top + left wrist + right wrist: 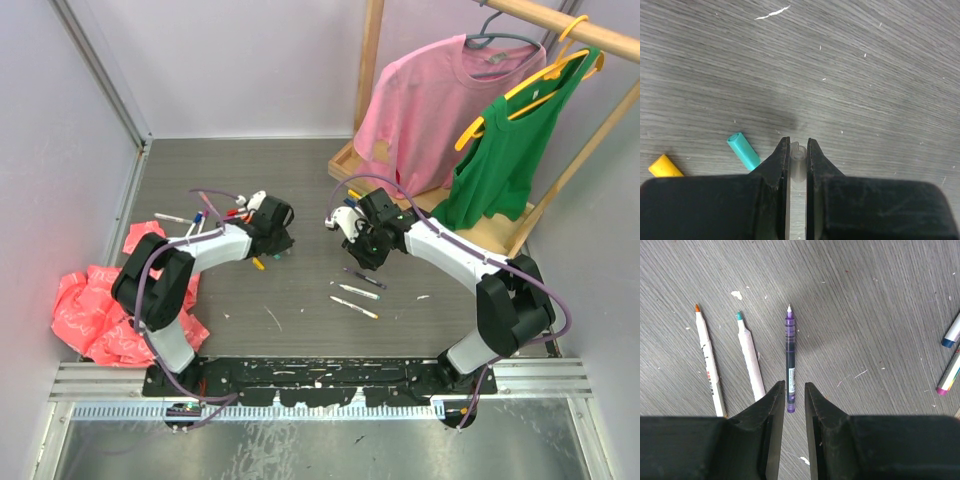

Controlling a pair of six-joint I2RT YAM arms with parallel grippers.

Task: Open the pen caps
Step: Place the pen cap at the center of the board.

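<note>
Top external: pink shirt (425, 110) hangs behind pens (358, 291).

Grey wood-grain table (875, 300): orange-tipped white pen (707, 365) left, teal-tipped white pen (751, 362) centre, purple plastic pen (789, 355) right, side by side

Pink shirt (425, 100), green top (510, 160) on wooden rack (372, 60), crumpled red bag (90, 305) at left

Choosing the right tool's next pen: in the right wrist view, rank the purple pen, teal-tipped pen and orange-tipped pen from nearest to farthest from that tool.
1. purple pen, straight ahead of the right tool.
2. teal-tipped pen, just to its left.
3. orange-tipped pen, farthest left.
</note>
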